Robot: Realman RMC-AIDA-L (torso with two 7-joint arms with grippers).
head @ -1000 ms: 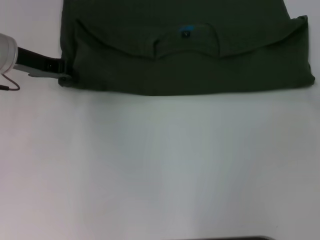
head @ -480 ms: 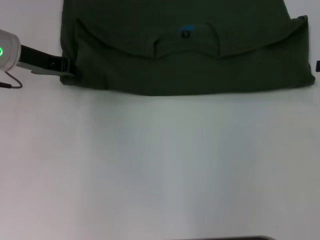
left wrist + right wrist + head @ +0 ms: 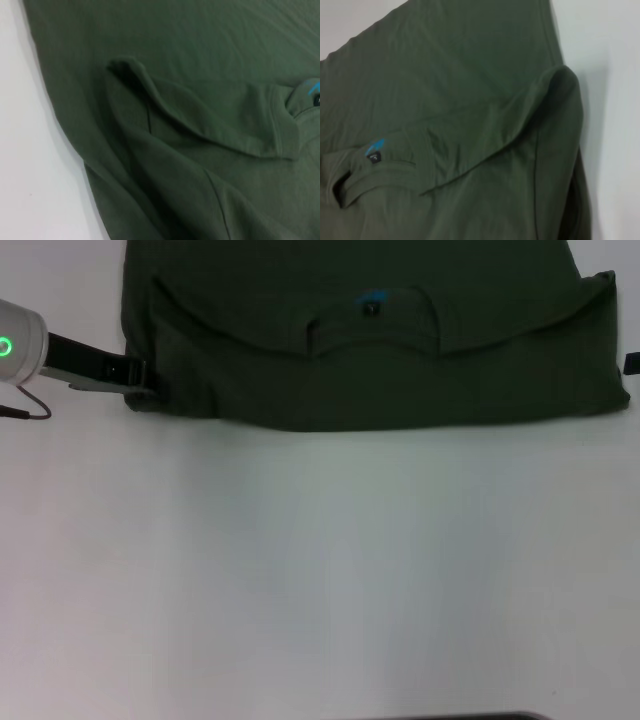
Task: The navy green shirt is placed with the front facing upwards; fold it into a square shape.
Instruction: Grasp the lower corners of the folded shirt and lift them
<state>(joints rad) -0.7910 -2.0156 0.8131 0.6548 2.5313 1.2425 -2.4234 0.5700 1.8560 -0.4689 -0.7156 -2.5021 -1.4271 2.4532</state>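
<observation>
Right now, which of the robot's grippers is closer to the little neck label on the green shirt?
Hard to call. The left gripper sits at the navy green shirt's left corner; the right gripper barely shows at its right edge. The neck label lies roughly midway.

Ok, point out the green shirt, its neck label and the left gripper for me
navy green shirt (image 3: pixel 400 390): head view, folded front panel.
neck label (image 3: pixel 371 308): head view, black tag at the collar.
left gripper (image 3: pixel 135 375): head view, fingertips at the shirt's near left corner.
</observation>
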